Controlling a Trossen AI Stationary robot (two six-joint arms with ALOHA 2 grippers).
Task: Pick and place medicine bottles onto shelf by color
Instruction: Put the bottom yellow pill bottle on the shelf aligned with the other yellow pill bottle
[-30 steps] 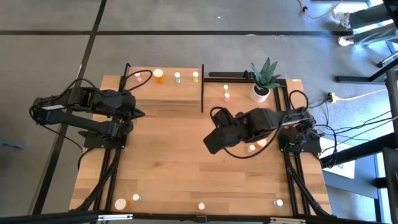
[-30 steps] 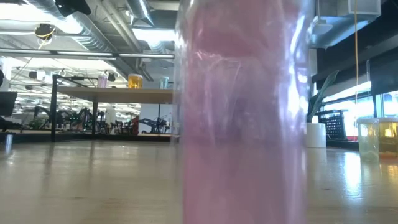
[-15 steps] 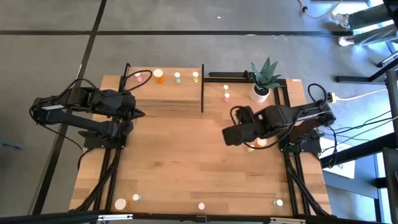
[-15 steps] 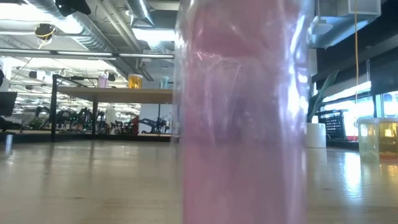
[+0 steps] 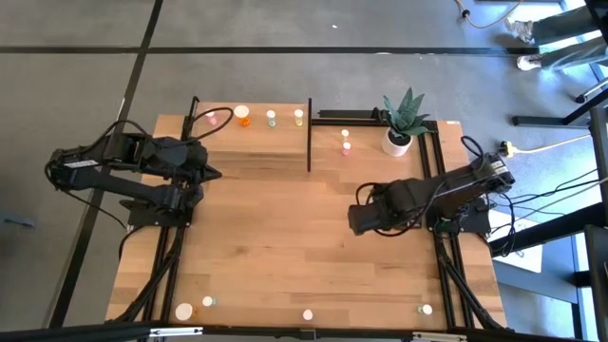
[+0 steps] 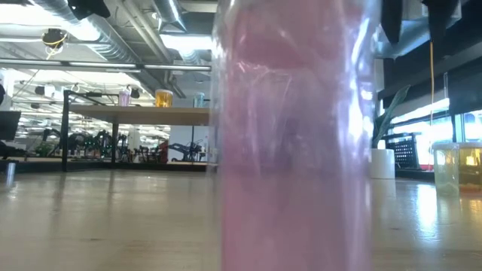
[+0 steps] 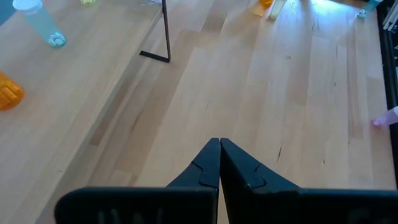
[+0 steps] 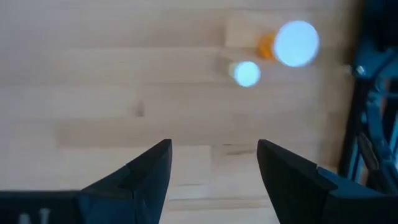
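While the left gripper (image 5: 211, 173) waits with jaws pressed together beside the shelf (image 5: 275, 133), the right gripper (image 5: 358, 218) hangs over the table's (image 5: 285, 256) right half, fingers (image 8: 146, 171) spread wide, nothing between them. Just ahead of it – an orange bottle (image 8: 292, 43) and a small pale one (image 8: 246, 73), touching neither finger. Four bottles (image 5: 271, 117) stand along the shelf's back edge, two near the plant (image 5: 404, 119), more at the table's near edge – a pink one (image 6: 294, 150) blocks the low view.
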